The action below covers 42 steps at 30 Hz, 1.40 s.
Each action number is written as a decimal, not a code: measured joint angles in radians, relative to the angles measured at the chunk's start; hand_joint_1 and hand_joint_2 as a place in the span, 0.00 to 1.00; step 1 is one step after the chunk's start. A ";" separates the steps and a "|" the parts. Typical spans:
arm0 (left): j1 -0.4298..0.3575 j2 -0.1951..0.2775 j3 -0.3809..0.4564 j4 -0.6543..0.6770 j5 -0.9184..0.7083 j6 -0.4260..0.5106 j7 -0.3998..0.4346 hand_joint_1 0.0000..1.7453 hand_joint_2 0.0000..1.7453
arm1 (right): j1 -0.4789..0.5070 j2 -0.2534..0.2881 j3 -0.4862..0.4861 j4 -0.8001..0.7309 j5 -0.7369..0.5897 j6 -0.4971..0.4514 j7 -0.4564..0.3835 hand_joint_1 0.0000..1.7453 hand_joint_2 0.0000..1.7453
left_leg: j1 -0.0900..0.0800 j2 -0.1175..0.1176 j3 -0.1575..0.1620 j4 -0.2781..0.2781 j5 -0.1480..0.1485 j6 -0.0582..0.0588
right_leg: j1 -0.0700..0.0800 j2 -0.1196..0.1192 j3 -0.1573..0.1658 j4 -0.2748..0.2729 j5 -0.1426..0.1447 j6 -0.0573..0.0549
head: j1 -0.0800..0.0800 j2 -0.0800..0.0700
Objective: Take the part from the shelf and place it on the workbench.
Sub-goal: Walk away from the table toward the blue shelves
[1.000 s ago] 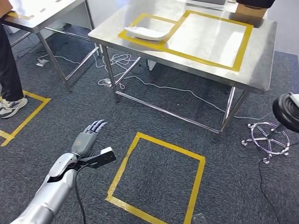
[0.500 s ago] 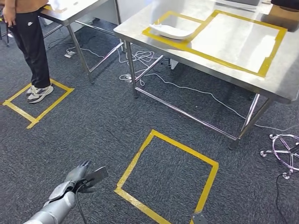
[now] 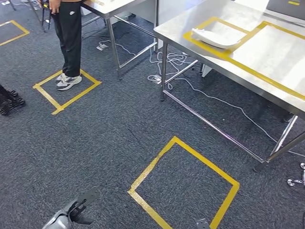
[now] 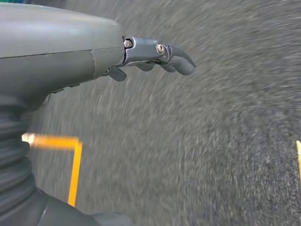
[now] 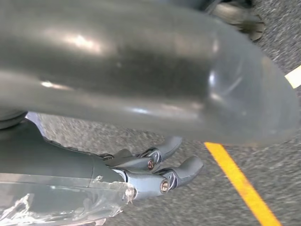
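Upper right of the head view, the steel bench (image 3: 230,64) runs off the frame edge, and there is the part (image 3: 212,38), a pale, shallow, curved shell lying flat on the benchtop inside the smaller of two yellow-taped rectangles (image 3: 248,67), its right-hand end right at the tape line between them. Nothing touches it; it sits well apart from both arms. Down at the lower left corner, the left arm's wrist end (image 3: 74,212) just pokes into frame, silver with a dark bracket. In the left wrist view, the left robot hand (image 4: 156,55) hangs over blurred grey carpet, its dark fingers (image 4: 179,59) stretched out, slightly curved, with nothing between them, so it holds nothing. In the right wrist view, the right robot hand (image 5: 156,169) hangs beneath a broad grey blurred shape, fingers (image 5: 186,167) likewise extended and apart, nothing in their grasp, with a yellow floor stripe (image 5: 241,183) running just beyond the fingertips. On the carpet at lower centre of the head view a yellow tape square (image 3: 183,183) is marked out; white cables (image 3: 169,64) trail under the bench. At upper left a person (image 3: 70,43) in dark trousers and light trainers stands inside another yellow floor square (image 3: 66,90), beside a second steel table (image 3: 111,7).
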 joint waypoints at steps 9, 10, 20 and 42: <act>0.047 -0.032 0.135 0.023 0.063 -0.023 -0.048 0.00 1.00 | 0.010 -0.001 -0.002 0.000 -0.020 -0.010 -0.015 0.00 0.00 | 0.002 0.045 -0.082 0.145 -0.084 -0.046 | 0.001 -0.027 0.056 -0.114 0.039 -0.034 | -0.012 0.000; 0.047 -0.035 0.142 0.024 0.065 -0.023 -0.050 0.00 1.00 | 0.012 -0.001 -0.002 0.000 -0.021 -0.010 -0.016 0.00 0.00 | 0.003 0.057 -0.112 0.208 -0.112 -0.048 | 0.002 -0.041 0.055 -0.114 0.039 -0.035 | -0.013 0.000; 0.063 -0.067 0.223 0.031 0.052 0.006 -0.033 0.00 1.00 | 0.024 -0.003 -0.023 0.000 -0.041 -0.022 -0.027 0.00 0.00 | -0.005 0.121 0.015 0.003 -0.024 -0.020 | 0.014 -0.132 0.066 -0.108 0.018 -0.005 | -0.009 0.000; 0.067 -0.124 0.311 0.035 0.063 0.046 -0.058 0.00 1.00 | 0.043 -0.003 -0.075 0.000 -0.059 -0.034 -0.032 0.00 0.00 | -0.002 0.063 -0.123 0.267 -0.140 -0.046 | 0.005 -0.060 0.063 -0.117 0.034 -0.033 | -0.008 0.000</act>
